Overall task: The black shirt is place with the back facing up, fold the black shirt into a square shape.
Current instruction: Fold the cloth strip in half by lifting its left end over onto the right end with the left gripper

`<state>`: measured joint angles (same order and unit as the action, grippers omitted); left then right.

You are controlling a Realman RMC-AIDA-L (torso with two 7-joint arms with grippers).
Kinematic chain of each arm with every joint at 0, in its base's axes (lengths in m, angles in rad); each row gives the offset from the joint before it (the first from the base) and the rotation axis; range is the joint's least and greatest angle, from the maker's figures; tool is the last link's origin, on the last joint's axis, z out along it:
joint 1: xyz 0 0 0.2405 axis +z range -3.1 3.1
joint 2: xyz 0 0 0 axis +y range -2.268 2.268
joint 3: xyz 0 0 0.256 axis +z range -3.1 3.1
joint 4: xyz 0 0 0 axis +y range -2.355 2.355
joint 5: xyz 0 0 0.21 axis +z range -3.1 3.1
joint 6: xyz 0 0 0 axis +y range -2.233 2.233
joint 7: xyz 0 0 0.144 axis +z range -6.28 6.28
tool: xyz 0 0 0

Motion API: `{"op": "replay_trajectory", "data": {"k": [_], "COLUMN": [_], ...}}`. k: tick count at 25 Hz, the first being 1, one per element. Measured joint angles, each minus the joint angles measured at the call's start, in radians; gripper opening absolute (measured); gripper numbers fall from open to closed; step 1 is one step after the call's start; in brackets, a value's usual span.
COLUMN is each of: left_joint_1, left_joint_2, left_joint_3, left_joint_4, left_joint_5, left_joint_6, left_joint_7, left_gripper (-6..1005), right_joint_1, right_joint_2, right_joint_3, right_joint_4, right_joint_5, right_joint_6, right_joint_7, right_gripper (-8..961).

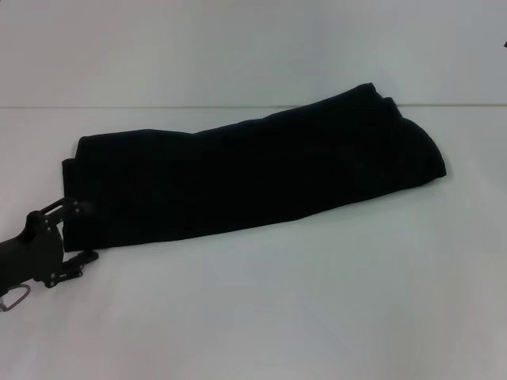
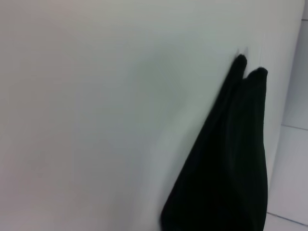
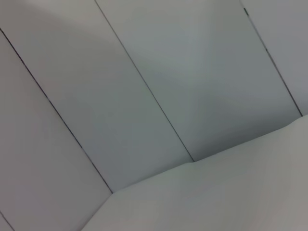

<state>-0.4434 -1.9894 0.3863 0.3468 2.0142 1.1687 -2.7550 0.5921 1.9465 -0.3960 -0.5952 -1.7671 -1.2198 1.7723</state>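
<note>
A plain white worktop (image 1: 317,317) fills the scene under soft, even light, its far edge meeting a pale wall (image 1: 198,47); the right wrist view shows large light-grey panels (image 3: 144,72) divided by thin dark seams.

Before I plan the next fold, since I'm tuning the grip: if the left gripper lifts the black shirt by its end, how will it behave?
The black shirt lies as a long folded band with soft rounded edges, so it will probably droop. Its stacked layers may slide apart or unfold. The left gripper is at its left end, so the far end would probably drag across the white table.
</note>
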Motion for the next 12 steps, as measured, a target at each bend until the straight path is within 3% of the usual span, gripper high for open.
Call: {"op": "replay_trajectory", "data": {"k": [12], "left_joint_1": [-0.05], "left_joint_2": [-0.021], "left_joint_3": [0.0], "left_joint_4": [0.006], "left_joint_5": [-0.003], "left_joint_6": [-0.071], "left_joint_7": [0.034], "left_gripper": [860], "right_joint_1": [-0.002], "right_joint_2": [0.0], "right_joint_3": [0.008], "right_joint_4": [0.0], "right_joint_5": [0.0], "right_joint_6": [-0.004], "right_joint_7": [-0.002], "right_gripper": [754]}}
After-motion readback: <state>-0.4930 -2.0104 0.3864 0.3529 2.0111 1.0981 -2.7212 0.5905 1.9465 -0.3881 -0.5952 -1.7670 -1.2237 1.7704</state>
